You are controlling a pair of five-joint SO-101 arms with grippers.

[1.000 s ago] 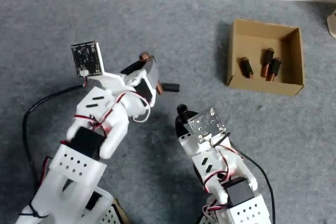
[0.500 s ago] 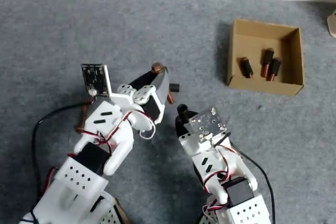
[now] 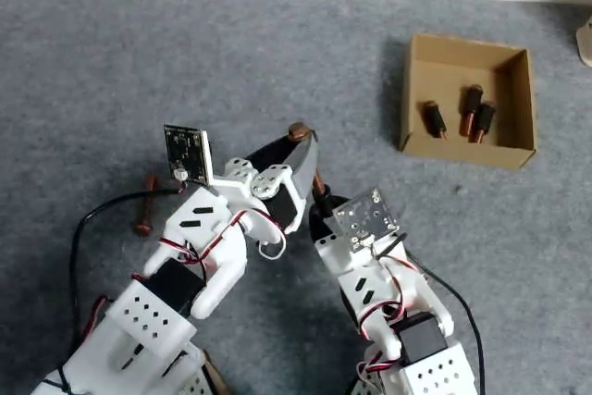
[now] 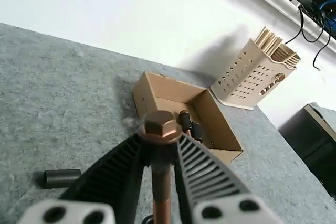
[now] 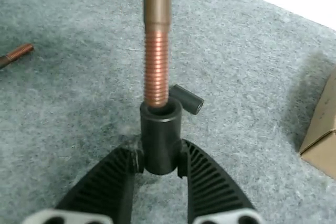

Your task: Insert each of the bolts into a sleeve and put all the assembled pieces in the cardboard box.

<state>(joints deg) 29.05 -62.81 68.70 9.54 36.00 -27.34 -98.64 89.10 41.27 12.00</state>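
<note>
My left gripper [image 3: 302, 142] [image 4: 160, 136] is shut on a copper bolt [image 4: 159, 129] just under its hex head. The bolt [image 3: 298, 131] slants down toward my right gripper [image 3: 320, 205] [image 5: 159, 157], which is shut on an upright black sleeve [image 5: 160, 137]. The bolt's threaded end [image 5: 156, 69] sits in the sleeve's mouth. A loose black sleeve [image 5: 188, 99] [image 4: 62, 178] lies on the grey mat just beyond. Another bolt [image 3: 145, 205] [image 5: 16, 54] lies on the mat to the left. The cardboard box [image 3: 414, 99] [image 4: 152, 88] at the far right holds three assembled pieces [image 3: 472, 113].
A beige perforated holder [image 4: 257, 72] stands beyond the box by the wall, its edge [image 3: 585, 42] at the right border. A black cable [image 3: 83, 228] loops beside the left arm. The two arms stand close together at the front of the mat.
My left gripper has carried the bolt to the right and down until it reached the sleeve held by my right gripper. The loose bolt on the left came into sight. The right arm stayed still.
</note>
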